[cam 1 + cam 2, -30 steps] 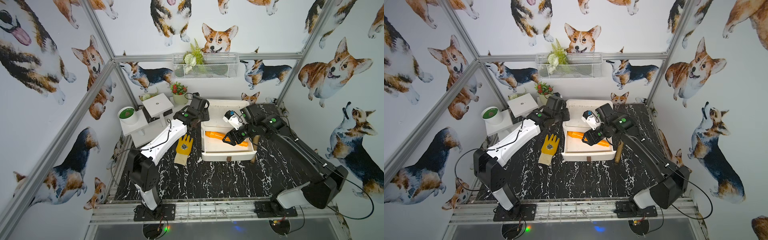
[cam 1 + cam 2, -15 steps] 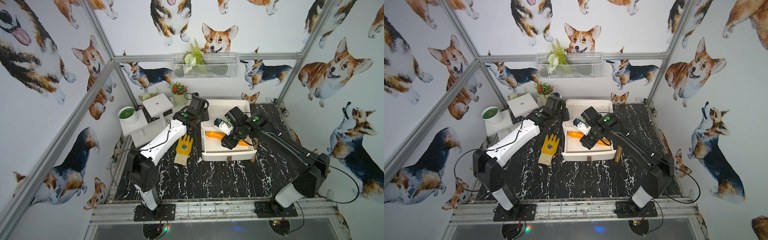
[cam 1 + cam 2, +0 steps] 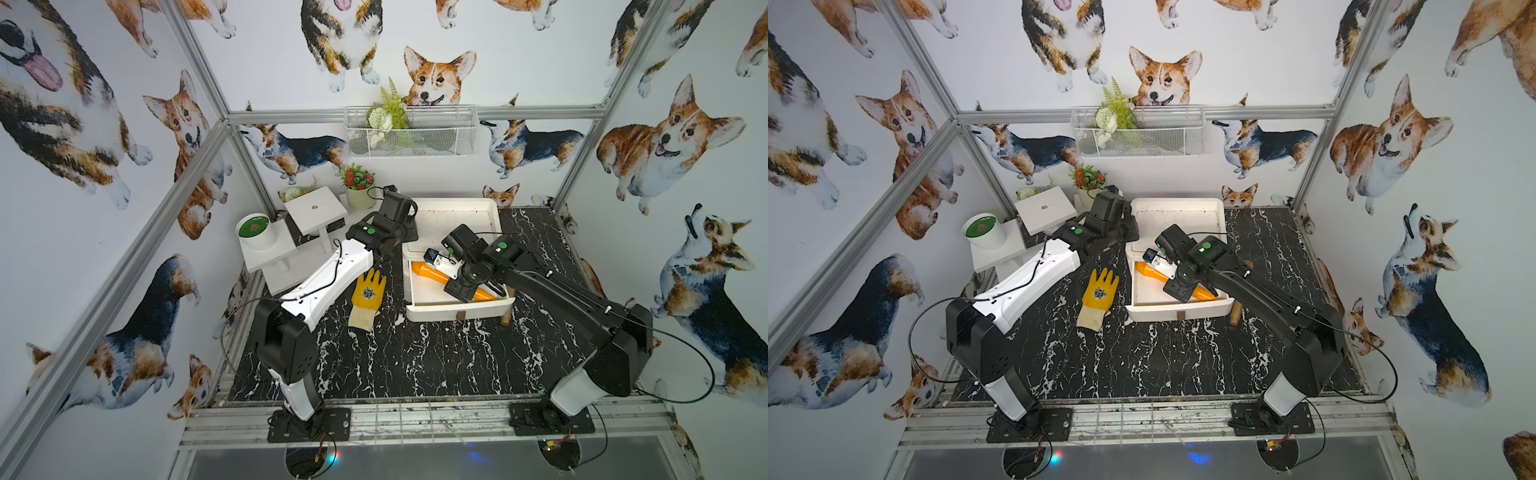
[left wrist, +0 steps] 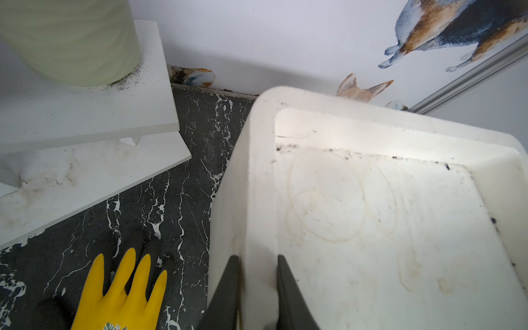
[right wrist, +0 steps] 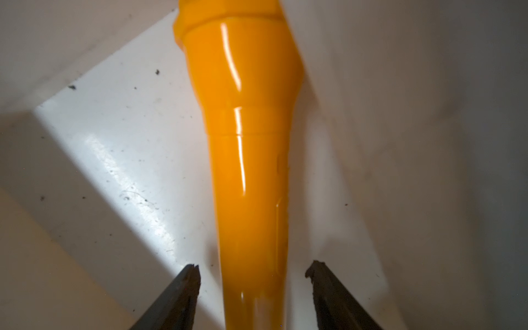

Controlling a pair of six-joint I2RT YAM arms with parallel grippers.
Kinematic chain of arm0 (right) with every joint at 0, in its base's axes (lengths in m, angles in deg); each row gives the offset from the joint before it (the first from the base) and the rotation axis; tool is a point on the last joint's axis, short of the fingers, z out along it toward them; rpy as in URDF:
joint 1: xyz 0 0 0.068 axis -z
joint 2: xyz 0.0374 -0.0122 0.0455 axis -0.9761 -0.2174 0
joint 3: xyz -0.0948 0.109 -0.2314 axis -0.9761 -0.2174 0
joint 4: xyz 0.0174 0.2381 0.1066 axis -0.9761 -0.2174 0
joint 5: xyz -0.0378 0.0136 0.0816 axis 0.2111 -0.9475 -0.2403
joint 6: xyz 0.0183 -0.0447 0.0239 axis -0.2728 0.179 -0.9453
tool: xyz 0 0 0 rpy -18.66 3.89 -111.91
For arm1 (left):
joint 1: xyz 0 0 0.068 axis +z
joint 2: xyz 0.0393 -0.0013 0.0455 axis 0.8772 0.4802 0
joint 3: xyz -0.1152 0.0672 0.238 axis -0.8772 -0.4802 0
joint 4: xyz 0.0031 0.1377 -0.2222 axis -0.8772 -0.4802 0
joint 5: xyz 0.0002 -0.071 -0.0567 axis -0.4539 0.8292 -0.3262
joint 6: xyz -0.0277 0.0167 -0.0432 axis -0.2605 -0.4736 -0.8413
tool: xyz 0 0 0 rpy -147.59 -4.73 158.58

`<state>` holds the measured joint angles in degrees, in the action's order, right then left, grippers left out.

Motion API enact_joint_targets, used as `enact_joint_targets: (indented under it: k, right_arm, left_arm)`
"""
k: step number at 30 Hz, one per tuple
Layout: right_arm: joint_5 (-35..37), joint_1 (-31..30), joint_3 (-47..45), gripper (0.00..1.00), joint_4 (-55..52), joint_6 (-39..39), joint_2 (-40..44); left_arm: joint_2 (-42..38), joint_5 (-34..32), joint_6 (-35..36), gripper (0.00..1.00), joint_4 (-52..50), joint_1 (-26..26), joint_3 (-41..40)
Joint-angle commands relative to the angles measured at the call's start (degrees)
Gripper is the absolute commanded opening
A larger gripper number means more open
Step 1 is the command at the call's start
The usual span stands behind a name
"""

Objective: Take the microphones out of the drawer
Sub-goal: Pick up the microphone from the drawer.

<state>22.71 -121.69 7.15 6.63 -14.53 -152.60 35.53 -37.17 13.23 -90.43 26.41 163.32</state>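
Note:
The orange microphone [image 3: 428, 272] [image 3: 1152, 272] lies slantwise on the floor of the pulled-out white drawer [image 3: 457, 309] [image 3: 1179, 312]. My right gripper [image 5: 253, 268] is down inside the drawer and open. Its two fingers stand on either side of the microphone's [image 5: 251, 171] thin handle, with a gap at each side. In both top views the right wrist covers the middle of the microphone. My left gripper [image 4: 257, 258] is shut on the left rim of the white cabinet top [image 4: 258, 185] [image 3: 453, 216], above and behind the drawer.
A yellow glove [image 3: 368, 297] lies on the black marble table left of the drawer. A wooden stick [image 3: 507, 319] sits by the drawer's right front corner. A white stepped stand [image 3: 282, 253] with a green-topped cup [image 3: 255, 230] and a potted plant [image 3: 358, 193] fills the back left.
My right arm has moved down into the drawer, over the microphone, and its jaws have narrowed slightly. The left arm has not moved.

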Motion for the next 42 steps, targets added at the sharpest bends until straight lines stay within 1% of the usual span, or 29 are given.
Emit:
enact_joint_targets:
  k: [1,4,6,7,11,15,17,22,27,42]
  right_arm:
    - [2.22,-0.05,-0.58,0.66,2.97,1.82,-0.75]
    - [1.61,-0.06,-0.54,0.62,2.87,1.77,-0.9]
    - [0.87,-0.07,-0.75,0.56,2.95,1.77,-0.93]
    - [0.6,-0.09,-0.83,0.52,2.97,1.77,-0.85]
    - [1.12,-0.06,-1.26,0.3,2.98,1.73,-0.63]
    - [0.68,-0.11,-2.59,0.16,3.15,2.73,0.56]
    - [0.21,-0.07,-3.33,0.12,3.56,3.24,1.46]
    - [-0.98,-0.12,-5.61,0.06,5.46,4.71,4.61]
    - [-3.16,-0.05,-7.73,0.03,6.83,5.82,7.99]
    - [-4.56,-0.06,-10.66,0.02,9.1,8.54,13.18]
  left_arm:
    - [0.74,1.34,-2.23,0.0,-6.8,0.52,-0.41]
    - [0.59,1.25,-2.23,0.0,-6.89,0.53,-0.41]
    - [0.53,1.25,-2.11,0.0,-6.89,0.6,-0.58]
    - [0.55,1.25,-2.07,0.0,-6.93,0.56,-0.63]
    - [0.56,1.25,-2.11,0.0,-6.98,0.62,-0.61]
    - [0.58,1.33,-2.06,0.0,-6.98,0.88,-0.58]
    - [0.65,1.43,-2.1,0.0,-6.97,0.93,-0.49]
    - [0.84,1.53,-2.12,0.0,-6.98,0.97,-0.23]
    - [1.09,1.61,-2.08,0.0,-7.03,1.08,-0.01]
    - [1.07,1.69,-2.41,0.0,-7.07,1.06,0.12]
